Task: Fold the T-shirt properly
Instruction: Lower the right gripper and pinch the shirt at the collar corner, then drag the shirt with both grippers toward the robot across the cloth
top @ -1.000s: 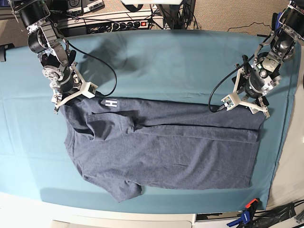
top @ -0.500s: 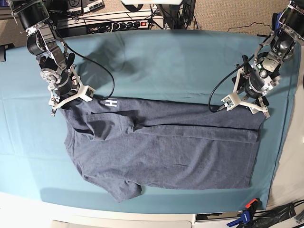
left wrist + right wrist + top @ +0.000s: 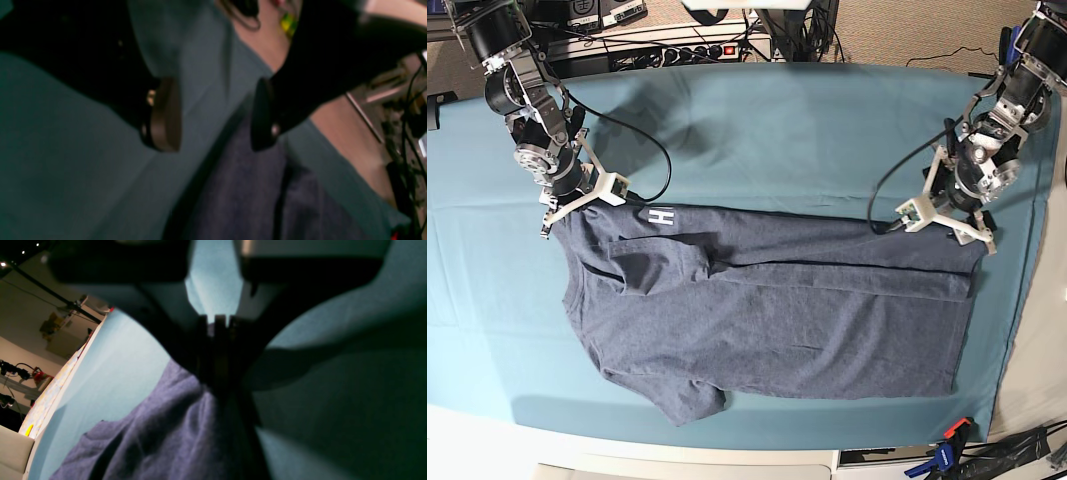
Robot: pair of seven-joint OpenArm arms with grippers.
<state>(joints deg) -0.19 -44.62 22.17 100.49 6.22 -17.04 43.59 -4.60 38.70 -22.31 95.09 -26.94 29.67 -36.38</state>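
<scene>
The blue-grey T-shirt [image 3: 767,310] lies spread across the table, partly folded, with a bit of white lettering [image 3: 661,217] showing at its far left edge. At the shirt's far left corner my right gripper [image 3: 577,205] is shut on the fabric. In the right wrist view its jaws [image 3: 217,330] meet with the purple-blue cloth [image 3: 166,433] pinched between them. My left gripper [image 3: 942,225] hovers open over the shirt's far right corner. Both pads [image 3: 165,113] stand wide apart above the shirt's edge [image 3: 247,193], holding nothing.
A teal table cloth [image 3: 777,130] covers the table under the shirt. A power strip and cables [image 3: 687,50] run along the back edge. An orange and blue clamp [image 3: 947,455] sits at the front right corner. The cloth's right edge [image 3: 1027,300] hangs near the left arm.
My right gripper has closed from half open onto the shirt's far left corner. The left gripper has shifted slightly, still open.
</scene>
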